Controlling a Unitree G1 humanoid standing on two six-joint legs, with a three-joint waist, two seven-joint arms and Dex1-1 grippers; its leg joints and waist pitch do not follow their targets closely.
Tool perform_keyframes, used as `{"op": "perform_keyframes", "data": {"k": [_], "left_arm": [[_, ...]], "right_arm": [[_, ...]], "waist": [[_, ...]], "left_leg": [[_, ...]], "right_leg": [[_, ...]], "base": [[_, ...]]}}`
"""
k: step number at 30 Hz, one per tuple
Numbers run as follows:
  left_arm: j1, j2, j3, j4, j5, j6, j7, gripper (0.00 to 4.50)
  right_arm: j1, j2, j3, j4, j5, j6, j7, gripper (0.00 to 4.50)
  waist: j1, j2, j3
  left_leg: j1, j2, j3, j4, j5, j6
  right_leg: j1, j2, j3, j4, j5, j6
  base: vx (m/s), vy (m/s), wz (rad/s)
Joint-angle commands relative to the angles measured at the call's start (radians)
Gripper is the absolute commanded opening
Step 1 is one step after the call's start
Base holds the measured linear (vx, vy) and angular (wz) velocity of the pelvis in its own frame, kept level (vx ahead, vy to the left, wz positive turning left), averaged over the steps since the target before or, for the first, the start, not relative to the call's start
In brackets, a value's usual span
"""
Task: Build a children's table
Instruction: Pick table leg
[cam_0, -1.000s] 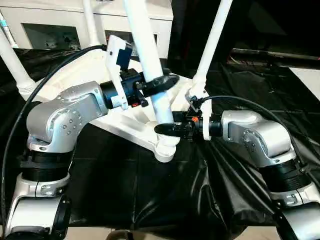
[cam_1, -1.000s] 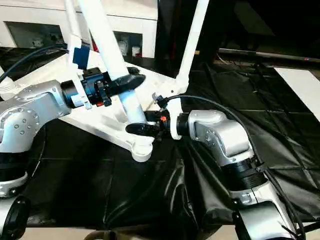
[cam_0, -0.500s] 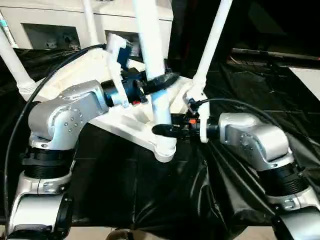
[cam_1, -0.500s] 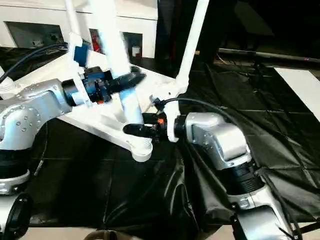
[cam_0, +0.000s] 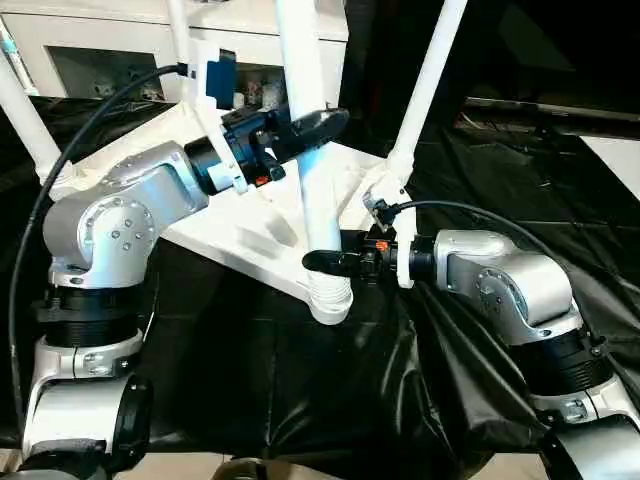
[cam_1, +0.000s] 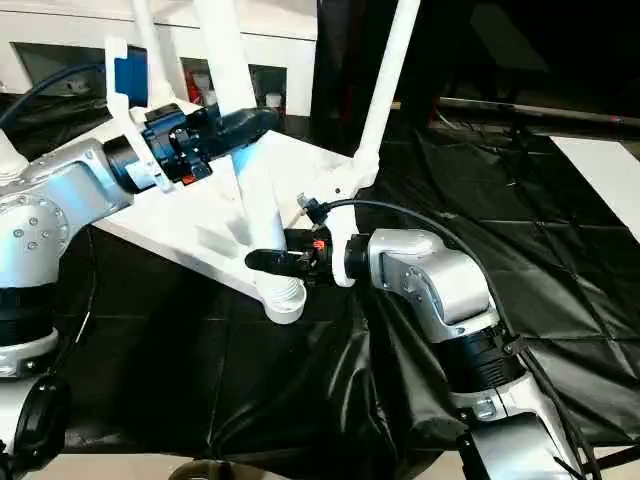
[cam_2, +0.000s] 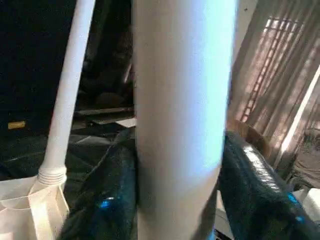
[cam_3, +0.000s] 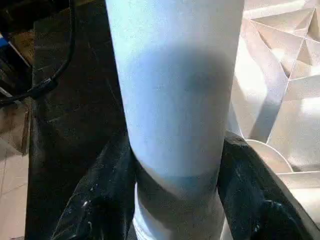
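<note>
Item: children's table, top lying upside down on black sheet, sockets up so legs go in from above. Fourth leg upright, ribbed end at near corner socket, not fully seated by the look. Left gripper clamped round leg higher up; right gripper clamped low, just above socket, prob. to steady and guide.

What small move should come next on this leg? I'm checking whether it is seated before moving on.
Probably press the leg straight down into the near corner socket, twisting if it threads. The ribbed end still shows above the socket rim, so it looks only partly in. The left gripper clasps the leg high up and the right gripper just above the ribs, so both can push.
</note>
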Motion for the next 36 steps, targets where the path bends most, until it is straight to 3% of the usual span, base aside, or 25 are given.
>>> {"op": "perform_keyframes", "data": {"k": [1,11,12,15,19,28,36], "left_arm": [[-0.002,-0.003,-0.003,-0.012,-0.011,0.017,-0.004,1.96],[-0.013,0.009,0.007,-0.01,-0.029,0.013,-0.033,1.74],[-0.013,0.012,0.006,-0.012,-0.03,0.013,-0.039,1.74],[-0.011,0.028,-0.01,-0.023,-0.035,0.024,-0.075,1.74],[-0.013,0.042,-0.031,-0.035,-0.041,0.034,-0.117,1.74],[-0.033,0.059,-0.055,-0.026,-0.038,0.034,-0.164,1.73],[-0.036,0.058,-0.06,-0.041,-0.047,0.033,-0.189,1.73]], "right_arm": [[-0.001,-0.009,-0.011,-0.004,-0.006,-0.012,-0.009,1.92],[-0.017,-0.009,-0.018,0.0,-0.009,-0.062,0.009,1.91],[-0.018,-0.007,-0.022,0.001,-0.004,-0.063,0.012,2.47],[-0.032,0.001,-0.047,0.011,0.032,-0.05,0.034,2.7],[-0.037,-0.025,-0.025,0.012,0.028,-0.077,0.088,3.06],[-0.036,-0.072,0.028,0.005,0.029,-0.076,0.186,3.1],[-0.031,-0.065,0.039,0.019,0.033,-0.07,0.216,3.1]], "waist": [[0.002,0.014,-0.082],[0.003,0.012,-0.082],[0.003,0.012,-0.082],[0.003,0.012,-0.082],[0.006,0.012,-0.081],[0.009,0.01,-0.083],[0.012,0.012,-0.083]], "left_leg": [[0.052,0.049,-0.027,-0.073,-0.184,-0.099],[0.053,0.049,-0.026,-0.072,-0.177,-0.094],[0.052,0.048,-0.026,-0.072,-0.177,-0.093],[0.054,0.049,-0.025,-0.072,-0.184,-0.09],[0.054,0.05,-0.025,-0.072,-0.184,-0.09],[0.052,0.049,-0.025,-0.069,-0.163,-0.076],[0.054,0.05,-0.025,-0.069,-0.171,-0.076]], "right_leg": [[0.026,-0.07,0.028,-0.066,-0.036,-0.207],[0.026,-0.07,0.028,-0.066,-0.029,-0.208],[0.025,-0.07,0.028,-0.066,-0.034,-0.207],[0.024,-0.07,0.028,-0.066,-0.044,-0.21],[0.023,-0.07,0.028,-0.065,-0.045,-0.209],[0.027,-0.07,0.027,-0.063,-0.022,-0.22],[0.025,-0.071,0.027,-0.063,-0.03,-0.23]], "base": [[0.0,0.0,0.0],[0.0,0.0,0.0],[0.0,0.0,0.0],[0.0,0.0,0.0],[0.0,0.0,0.0],[0.0,0.0,0.0],[0.0,0.0,0.0]]}}
